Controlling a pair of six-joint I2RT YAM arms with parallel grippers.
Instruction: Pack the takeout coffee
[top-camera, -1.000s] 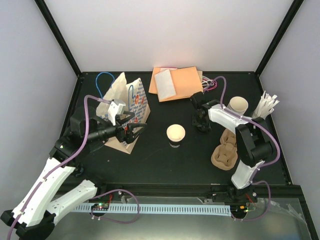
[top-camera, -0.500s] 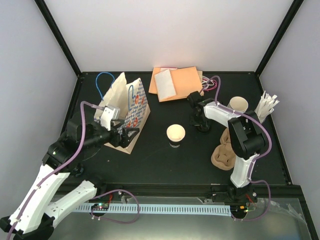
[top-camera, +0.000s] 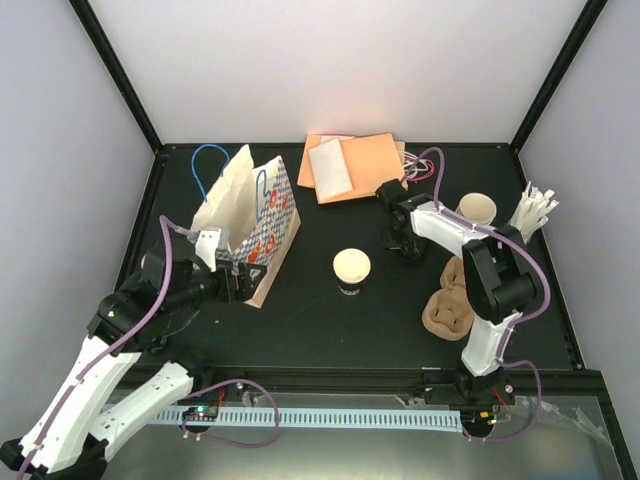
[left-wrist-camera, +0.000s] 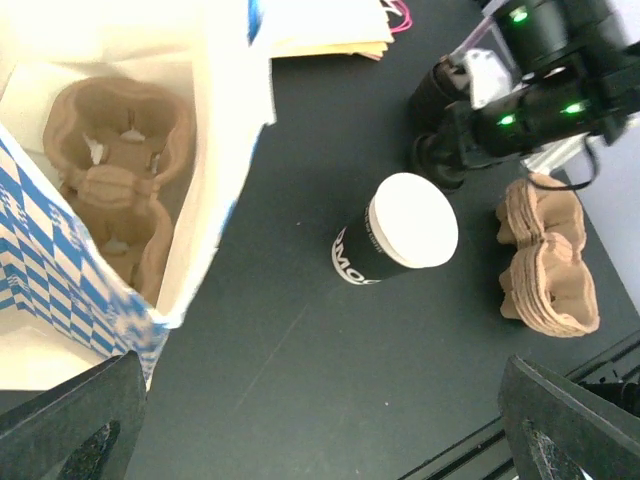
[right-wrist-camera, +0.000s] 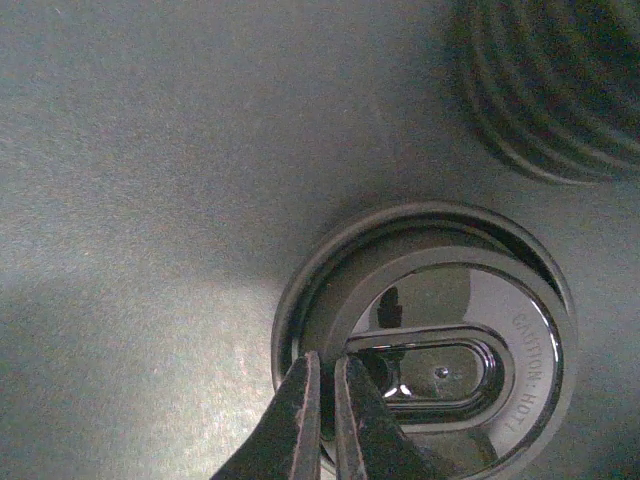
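Note:
The takeout coffee cup (top-camera: 351, 267) stands upright mid-table with no lid on it, pale cream inside and black-walled with white lettering (left-wrist-camera: 400, 228). Its round black lid (right-wrist-camera: 470, 300) lies flat on the table to the cup's right. My right gripper (right-wrist-camera: 326, 362) is shut on the lid's near rim, one finger inside the rim and one outside; from above it (top-camera: 403, 243) covers the lid. My left gripper (top-camera: 235, 283) hangs open and holds nothing, at the near side of the paper bag (top-camera: 250, 215), its fingers (left-wrist-camera: 70, 430) far apart.
The bag (left-wrist-camera: 225, 150) stands open with a brown pulp carrier (left-wrist-camera: 115, 180) inside. More carriers (top-camera: 450, 300) are stacked at the right. A stack of cups (top-camera: 476, 210), white sticks (top-camera: 533, 212) and orange envelopes (top-camera: 350, 165) sit at the back. A ribbed black stack (right-wrist-camera: 560, 90) stands beside the lid.
My right gripper has closed onto the lid's rim. My left arm has drawn back toward the near left, away from the bag's mouth, still open.

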